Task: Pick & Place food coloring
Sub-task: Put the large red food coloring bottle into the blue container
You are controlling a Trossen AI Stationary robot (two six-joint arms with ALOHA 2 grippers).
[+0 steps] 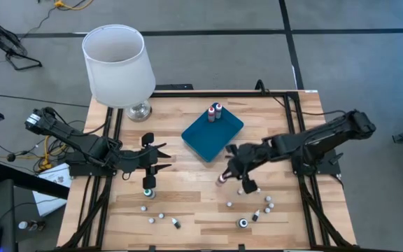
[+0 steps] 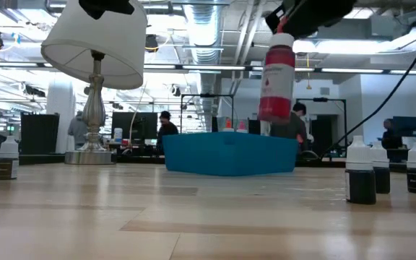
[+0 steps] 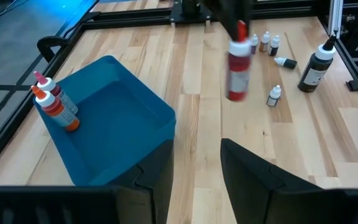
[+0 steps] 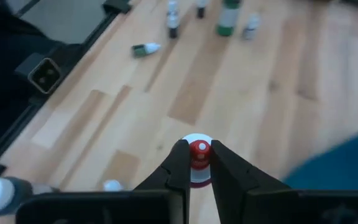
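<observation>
- My right gripper (image 4: 195, 163) pinches only the red-capped bottle (image 2: 276, 78) at its cap; it could swing and slip loose.
- It hangs beside the teal tray (image 1: 200, 139), so releasing now misses.
- My left gripper (image 1: 161, 157) waits spread a little left of the tray.

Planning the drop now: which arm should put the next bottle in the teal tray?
Right. The right gripper is shut on a red-capped bottle lifted beside the teal tray; the left gripper is open and empty.
</observation>
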